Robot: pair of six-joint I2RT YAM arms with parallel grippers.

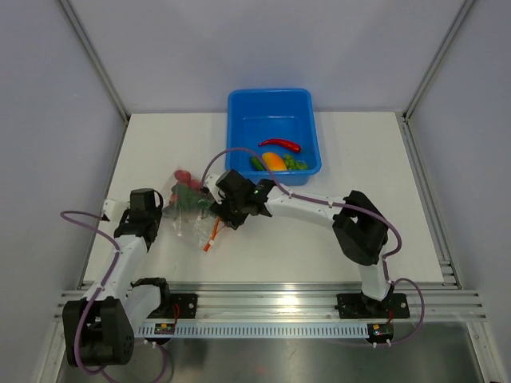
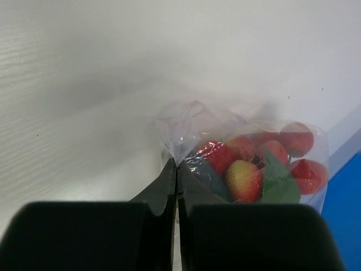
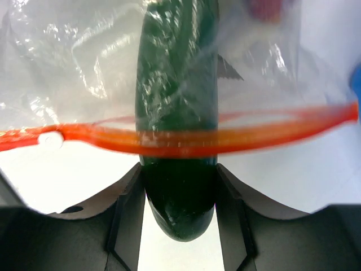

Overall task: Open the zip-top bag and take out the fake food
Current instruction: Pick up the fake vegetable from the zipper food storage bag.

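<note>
Left hand (image 2: 176, 167) pinched on the zip-top bag (image 2: 189, 123), right hand (image 3: 179, 169) clamped around green vegetable (image 3: 177, 84), arms (image 1: 303, 209) angled inward.

A blue rectangular plastic tub (image 1: 269, 92) stands on the white table (image 1: 359, 231) at its far edge. In the tub lie a red plastic chili (image 1: 281, 144), before it an orange plastic pepper (image 1: 274, 160), and to that pepper's right small green plastic vegetables (image 1: 295, 163).

Before and left of the tub, apart from it, lies the clear crinkly plastic zip-top bag (image 1: 185, 217). A cluster of small red and yellow plastic strawberries (image 2: 254, 164) sits in the bag.

The left gripper (image 2: 177, 169) pinches the bag's side farthest from the tub. The right gripper (image 3: 179, 169), on the bag's tub-facing side, clasps a dark green long plastic vegetable (image 3: 177, 84) that sticks out through the bag's thin orange zip strip (image 3: 271, 127).
</note>
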